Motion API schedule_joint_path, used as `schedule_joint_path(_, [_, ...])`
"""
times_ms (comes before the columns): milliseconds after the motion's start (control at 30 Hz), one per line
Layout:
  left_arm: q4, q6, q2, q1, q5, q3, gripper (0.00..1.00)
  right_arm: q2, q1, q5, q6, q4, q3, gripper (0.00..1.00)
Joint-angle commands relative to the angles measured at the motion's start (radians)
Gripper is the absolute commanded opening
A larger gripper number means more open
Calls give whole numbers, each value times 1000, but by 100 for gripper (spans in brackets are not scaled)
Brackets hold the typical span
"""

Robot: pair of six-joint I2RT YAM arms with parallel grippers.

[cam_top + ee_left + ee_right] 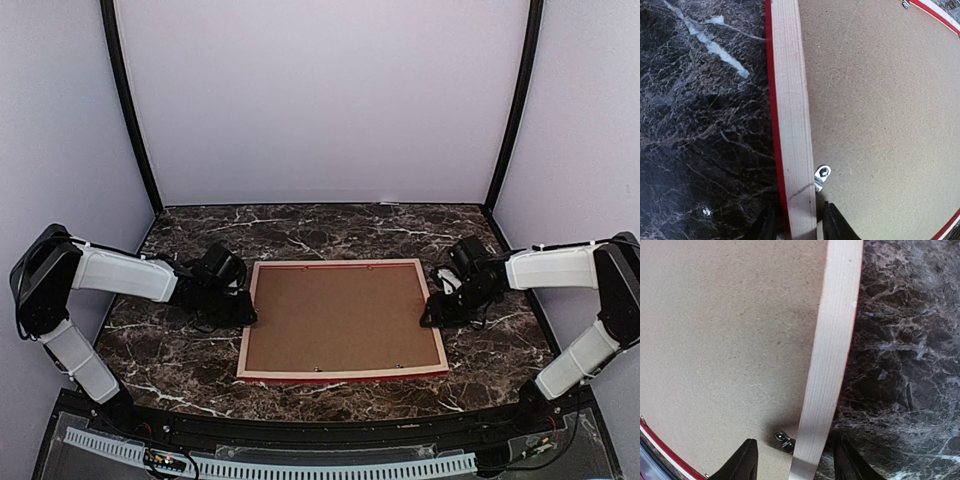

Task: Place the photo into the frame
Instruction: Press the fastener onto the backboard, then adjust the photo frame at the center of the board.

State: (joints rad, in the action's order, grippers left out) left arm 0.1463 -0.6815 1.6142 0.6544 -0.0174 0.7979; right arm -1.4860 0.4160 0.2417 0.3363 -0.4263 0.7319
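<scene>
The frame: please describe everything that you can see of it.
The frame lies face down and flat on the dark marble table, pale wood back rails up, a thin red edge showing outside. A brown backing board fills it, with small metal clips at the rails. The left gripper and right gripper each straddle a side rail, jaws open.

Soft, even light comes from overhead, washing the walls [320,100] pale lilac. Shadows beside the frame [345,375] are faint. Both wrist views bow its straight rails, and the dark marble table [200,380] looks grainy.
</scene>
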Motion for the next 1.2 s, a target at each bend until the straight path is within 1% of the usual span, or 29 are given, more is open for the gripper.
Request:
schedule_joint_path(0, [35,4,-4,8,5,-1,37,52,-4,6,33,11,-13,53])
schedule_joint_path(100, [43,6,-12,9,21,5,41,75,-3,13,68,14,-46,54])
schedule_joint_path(300, [56,55,-32,8,47,40,58,125,-1,22,154,47,-118,53])
schedule_joint_path(467, [106,106,-61,9,89,86,66,176,13,17,205,72,-180,50])
schedule_joint_path(600, [119,152,-100,9,114,107,70,172,31,18,229,98,-210,44])
schedule_joint_path(667, [103,179,-127,9,103,106,72,159,40,15,229,108,-213,40])
schedule_joint_path(733, [61,203,-163,9,79,80,80,146,46,6,228,111,-206,37])
schedule_joint_path(800, [12,226,-196,16,52,55,85,136,49,-13,221,107,-196,33])
schedule_joint_path(900, [-45,251,-236,45,43,30,87,120,50,-58,209,104,-167,30])
schedule_joint_path(967, [-123,279,-255,97,49,7,87,101,50,-88,210,121,-143,28])
schedule_joint_path(1033, [-167,304,-261,134,50,-5,87,71,52,-108,208,140,-120,25])
schedule_joint_path(1167, [-192,346,-237,196,61,7,87,-2,56,-123,206,191,-74,22])
